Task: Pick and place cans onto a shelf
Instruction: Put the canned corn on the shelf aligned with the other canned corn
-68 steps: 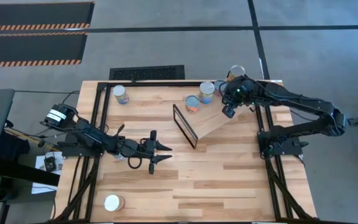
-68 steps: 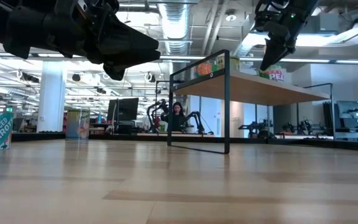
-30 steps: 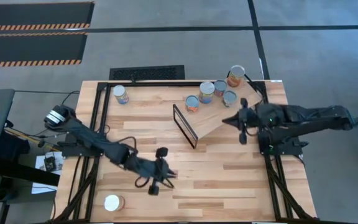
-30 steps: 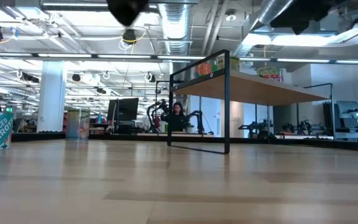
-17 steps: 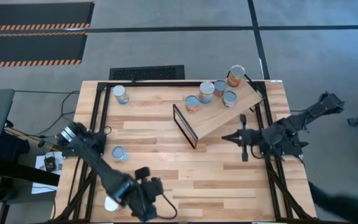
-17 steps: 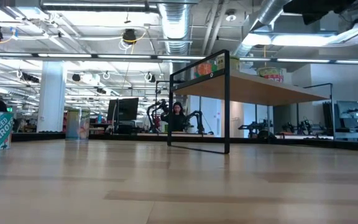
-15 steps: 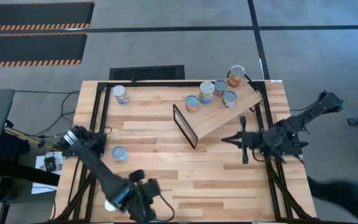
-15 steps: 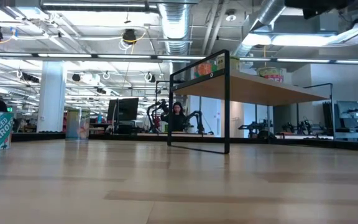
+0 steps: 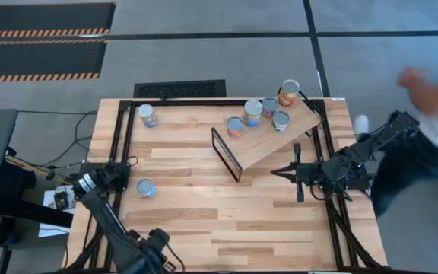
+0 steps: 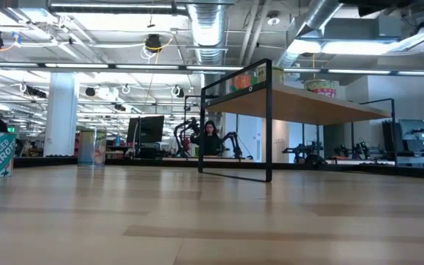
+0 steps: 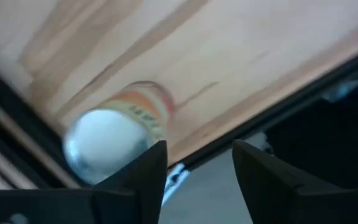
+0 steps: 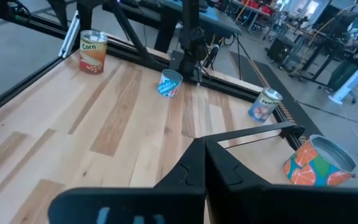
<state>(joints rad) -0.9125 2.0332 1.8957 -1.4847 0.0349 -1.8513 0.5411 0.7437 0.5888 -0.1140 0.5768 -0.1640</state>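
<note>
Partly open, left gripper (image 11: 194,168) hangs over a white-topped can (image 11: 114,138); right gripper (image 9: 287,170) sits pinched shut, empty.

The slatted wooden table (image 9: 226,205) stands on grey floor. Beyond its far edge lies a black floor grate (image 9: 179,90), farther out black mats with orange-striped edges (image 9: 40,39). A person (image 9: 432,103) (blurred) stands just beside the table.
</note>
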